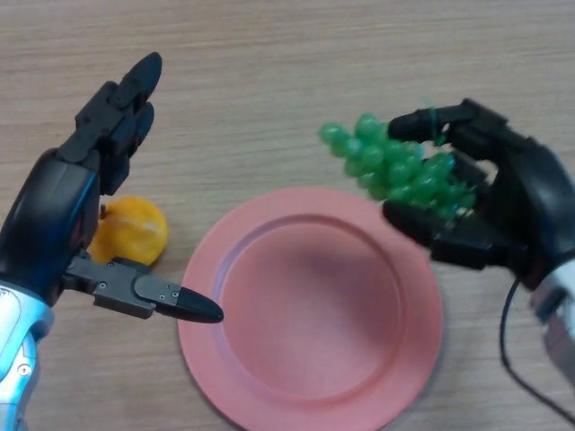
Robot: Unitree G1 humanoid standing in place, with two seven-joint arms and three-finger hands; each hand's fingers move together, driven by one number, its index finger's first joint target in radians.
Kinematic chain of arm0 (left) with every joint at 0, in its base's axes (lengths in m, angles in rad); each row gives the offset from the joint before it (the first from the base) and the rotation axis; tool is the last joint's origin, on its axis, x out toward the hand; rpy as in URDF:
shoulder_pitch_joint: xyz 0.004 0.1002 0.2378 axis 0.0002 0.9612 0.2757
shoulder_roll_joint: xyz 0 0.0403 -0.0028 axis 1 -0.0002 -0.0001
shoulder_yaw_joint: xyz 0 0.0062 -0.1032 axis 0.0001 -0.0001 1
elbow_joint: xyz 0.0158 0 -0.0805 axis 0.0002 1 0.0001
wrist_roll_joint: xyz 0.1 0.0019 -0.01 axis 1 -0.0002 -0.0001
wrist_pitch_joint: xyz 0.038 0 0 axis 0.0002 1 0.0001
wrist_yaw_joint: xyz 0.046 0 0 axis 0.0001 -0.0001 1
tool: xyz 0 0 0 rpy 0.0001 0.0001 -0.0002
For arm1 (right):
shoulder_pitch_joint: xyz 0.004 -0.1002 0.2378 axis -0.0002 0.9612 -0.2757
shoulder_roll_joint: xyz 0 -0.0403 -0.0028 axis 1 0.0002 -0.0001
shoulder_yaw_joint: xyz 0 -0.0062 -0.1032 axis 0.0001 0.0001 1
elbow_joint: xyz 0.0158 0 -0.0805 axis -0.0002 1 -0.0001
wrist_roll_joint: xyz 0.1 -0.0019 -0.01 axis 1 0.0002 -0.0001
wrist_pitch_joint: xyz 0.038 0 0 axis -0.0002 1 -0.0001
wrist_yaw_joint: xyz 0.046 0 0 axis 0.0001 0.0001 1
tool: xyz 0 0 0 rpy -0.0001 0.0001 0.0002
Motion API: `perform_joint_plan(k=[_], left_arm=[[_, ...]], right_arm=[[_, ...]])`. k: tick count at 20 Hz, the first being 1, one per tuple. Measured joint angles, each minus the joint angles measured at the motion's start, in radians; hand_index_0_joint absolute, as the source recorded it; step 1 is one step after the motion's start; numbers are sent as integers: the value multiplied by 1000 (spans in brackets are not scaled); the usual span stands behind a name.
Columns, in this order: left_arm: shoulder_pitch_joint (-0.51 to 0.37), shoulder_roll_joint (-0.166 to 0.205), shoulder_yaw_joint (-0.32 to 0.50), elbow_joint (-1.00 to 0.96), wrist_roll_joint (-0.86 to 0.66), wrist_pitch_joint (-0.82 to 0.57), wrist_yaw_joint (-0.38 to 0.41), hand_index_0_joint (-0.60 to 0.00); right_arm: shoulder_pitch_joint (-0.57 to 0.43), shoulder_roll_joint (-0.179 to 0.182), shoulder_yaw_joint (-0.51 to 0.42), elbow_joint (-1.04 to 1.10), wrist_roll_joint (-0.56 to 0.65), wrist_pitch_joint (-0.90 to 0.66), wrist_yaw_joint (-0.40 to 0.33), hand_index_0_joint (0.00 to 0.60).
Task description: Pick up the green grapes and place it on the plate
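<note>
Green grapes (395,166) gripped in right robot hand (503,206), above far right rim of pink plate (310,310).
Left robot hand (81,211) open over table (269,72), beside orange fruit (135,232).

Nothing readable is showing anywhere in the head view. The pink plate (310,395), the green grapes (391,166), the orange fruit (135,232) and the wooden table (287,72) are carrying no text, labels, brands or numbers, and both black hands are bearing no markings that can be read.
</note>
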Motion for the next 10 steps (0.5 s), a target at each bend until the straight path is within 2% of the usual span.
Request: perform_joint_plan(k=[2,5,6,7,8,9,10], left_arm=[[0,-5,-2,0,0,-8,3,0],[16,-6,-6,-12,-4,-9,30,0],[18,-6,-5,-15,-4,-9,37,0],[17,-6,-5,-19,-7,-11,37,0],[17,-6,-5,-19,-12,-15,37,0],[15,-6,-5,-19,-12,-16,37,0],[9,-6,-5,-17,-12,-16,39,0]], right_arm=[[23,10,73,31,-140,-11,10,600],[62,12,93,23,-153,-11,6,600],[63,12,100,3,-155,-7,6,550],[59,12,108,-18,-154,-7,6,400],[59,12,108,-25,-154,-7,6,300],[59,12,107,-42,-154,-2,6,149],[58,12,107,-68,-154,8,7,49]])
